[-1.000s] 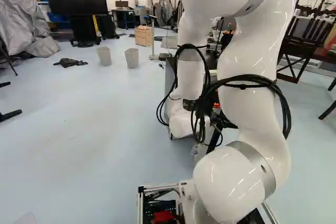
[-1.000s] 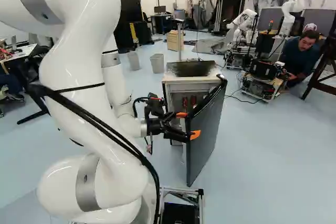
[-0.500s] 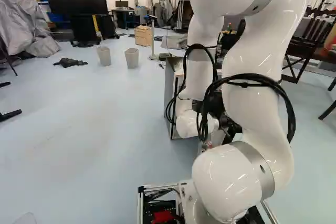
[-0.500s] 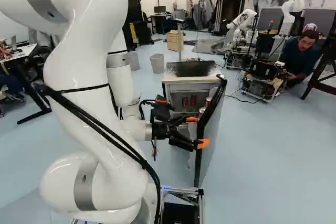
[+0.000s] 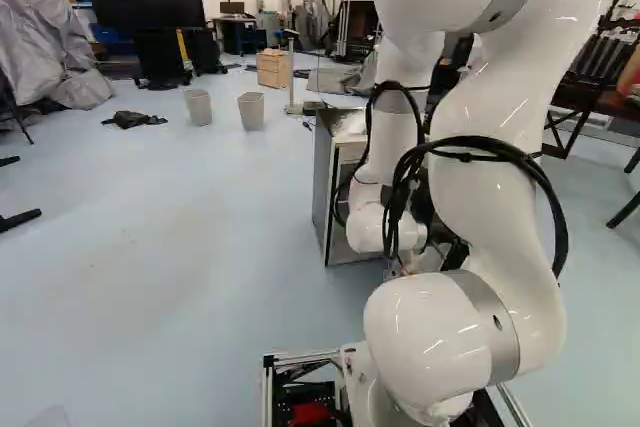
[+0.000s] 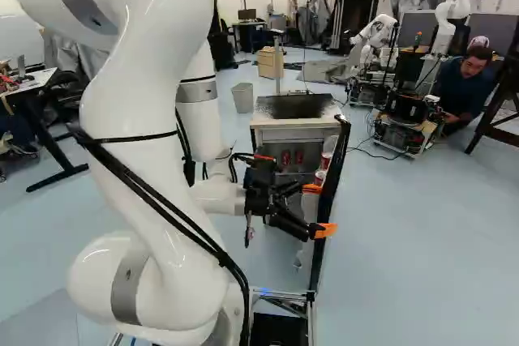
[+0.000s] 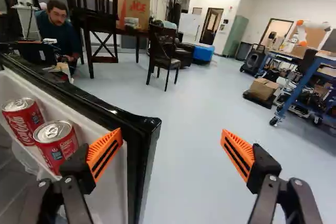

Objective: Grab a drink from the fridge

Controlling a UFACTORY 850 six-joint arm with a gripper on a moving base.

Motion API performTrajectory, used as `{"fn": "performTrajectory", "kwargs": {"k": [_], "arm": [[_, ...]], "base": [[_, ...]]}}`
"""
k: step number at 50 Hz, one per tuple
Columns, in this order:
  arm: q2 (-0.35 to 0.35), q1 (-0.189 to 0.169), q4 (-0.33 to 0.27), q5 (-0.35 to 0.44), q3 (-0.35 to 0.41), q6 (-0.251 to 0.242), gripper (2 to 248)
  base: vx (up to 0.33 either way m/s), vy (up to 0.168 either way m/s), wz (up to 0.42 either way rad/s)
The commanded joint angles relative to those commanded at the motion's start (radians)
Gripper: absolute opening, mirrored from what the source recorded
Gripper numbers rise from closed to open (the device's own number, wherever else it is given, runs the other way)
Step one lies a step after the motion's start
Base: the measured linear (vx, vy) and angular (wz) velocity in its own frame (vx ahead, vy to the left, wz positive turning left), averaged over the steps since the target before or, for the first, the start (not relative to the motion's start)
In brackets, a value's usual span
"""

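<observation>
- End effector (image 7: pixel 171 135): spread wide, nothing pinched; inner pad (image 7: pixel 104 153) is on the shelf side of the fridge door (image 7: pixel 140 145), the other out past its free edge, so that edge sits btwn them, nearer the inner one; contact can't be told
- Risk: closing here wd prob clamp door edge, not a drink, b/c cans aren't btwn the pads
- Risk: sideways or fwd push cd swing door on its hinge & carry the cans off line, or snag a finger on the top free corner
- Door shelf (image 7: pixel 113 195): white, inner side of door, holds 2 red cans, both upright, tabs up; these are prob the easiest drinks to reach
- Near can (image 7: pixel 56 145): closer to free edge, just beside inner pad; a low or fast swing inward cd knock it over or shove it into its neighbour
- Far can (image 7: pixel 23 121): next along twd hinge edge, close behind near can; tight gap, so poss awkward for a finger to get in
- Fridge (image 5: pixel 327 187): stands on floor, door swung out; 2 more red cans (image 6: pixel 285 157) inside, side by side below its top front edge; going for those risks wrist or cable (image 5: pixel 398 197) catching door or front corner
</observation>
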Motion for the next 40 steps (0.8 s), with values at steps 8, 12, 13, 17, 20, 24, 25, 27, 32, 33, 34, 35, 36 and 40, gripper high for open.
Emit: {"fn": "performTrajectory", "kwargs": {"k": [8, 12, 13, 17, 20, 24, 25, 27, 32, 33, 34, 35, 36, 40], "arm": [[-0.013, -0.049, 0.000, 0.000, -0.035, 0.000, 247], [-0.021, -0.075, 0.000, 0.000, -0.055, 0.000, 247], [-0.023, -0.082, 0.000, 0.000, -0.060, 0.000, 247], [-0.031, -0.108, 0.000, 0.000, -0.081, 0.000, 247], [-0.037, -0.128, 0.000, 0.000, -0.097, 0.000, 247], [-0.046, -0.153, 0.000, 0.000, -0.118, 0.000, 247], [-0.049, -0.159, 0.000, 0.000, -0.123, 0.000, 247], [-0.053, -0.172, 0.000, 0.000, -0.134, 0.000, 247], [-0.065, -0.203, 0.000, 0.000, -0.162, 0.000, 247], [-0.067, -0.209, 0.000, 0.000, -0.168, 0.000, 247], [-0.070, -0.215, 0.000, 0.000, -0.173, 0.000, 247], [-0.072, -0.221, 0.000, 0.000, -0.179, 0.000, 247], [-0.075, -0.227, 0.000, 0.000, -0.185, 0.000, 247], [-0.085, -0.251, 0.000, 0.000, -0.208, 0.000, 247]], "base": [[0.000, 0.000, 0.000], [0.000, 0.000, 0.000], [0.000, 0.000, 0.000], [0.000, 0.000, 0.000], [0.000, 0.000, 0.000], [0.000, 0.000, 0.000], [0.000, 0.000, 0.000], [0.000, 0.000, 0.000], [0.000, 0.000, 0.000], [0.000, 0.000, 0.000], [0.000, 0.000, 0.000], [0.000, 0.000, 0.000], [0.000, 0.000, 0.000], [0.000, 0.000, 0.000]]}}
